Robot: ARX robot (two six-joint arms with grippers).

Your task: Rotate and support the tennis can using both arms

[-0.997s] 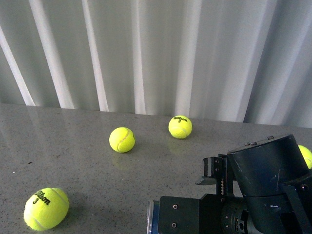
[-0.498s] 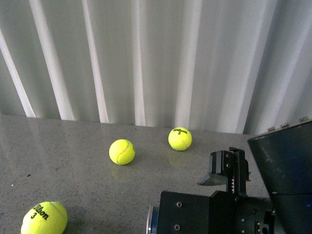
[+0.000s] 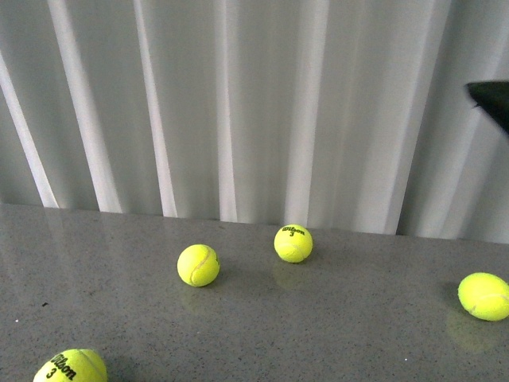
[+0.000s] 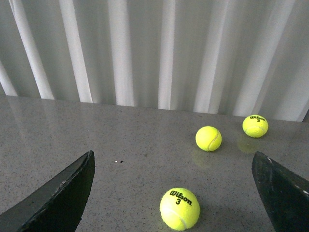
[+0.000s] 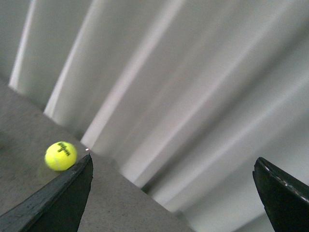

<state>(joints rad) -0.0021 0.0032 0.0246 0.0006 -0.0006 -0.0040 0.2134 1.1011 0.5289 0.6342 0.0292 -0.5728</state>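
Observation:
The tennis can is out of view in all three views. In the front view only a black tip of an arm (image 3: 493,99) pokes in at the upper right edge. My left gripper (image 4: 172,157) is open above the grey table, its black fingers (image 4: 58,198) wide apart. A Wilson tennis ball (image 4: 179,209) lies on the table between them, untouched. My right gripper (image 5: 173,159) is open and tilted, facing the white curtain with nothing between its fingers (image 5: 282,193).
Several yellow-green tennis balls lie on the grey table (image 3: 334,318): one at the centre left (image 3: 198,265), one behind it (image 3: 293,243), one at the right (image 3: 483,295), one at the near left edge (image 3: 70,368). A white pleated curtain (image 3: 238,103) closes the back.
The black arm that filled the front view's lower right has risen out of sight, leaving only a tip at the upper right. A ball at the right is now uncovered.

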